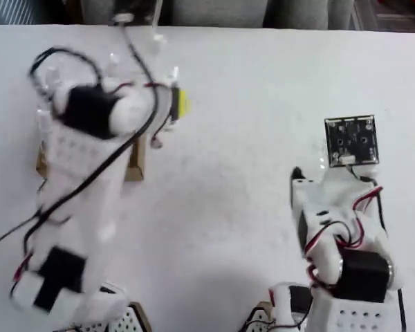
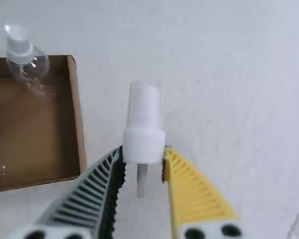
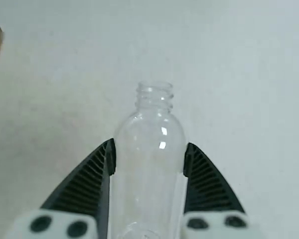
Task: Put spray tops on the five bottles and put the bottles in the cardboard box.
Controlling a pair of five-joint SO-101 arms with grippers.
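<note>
A wide stretch of white table (image 1: 263,83) separates the arms in the high view, the left arm at the frame's left and the right arm at lower right. The left gripper (image 2: 143,162) pinches a spray top (image 2: 143,124) by its collar, long axis along the fingers and cap pointing away from the wrist, near the cardboard box (image 2: 78,114) wall. A capped bottle (image 2: 27,62) sits inside the box near a corner. The right gripper (image 3: 149,149) clamps a clear bottle (image 3: 149,119) by its body, open neck pointing away from the wrist.

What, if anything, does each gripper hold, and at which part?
The left gripper holds the spray top by its wide collar; the right gripper holds a clear uncapped bottle by its body.
</note>
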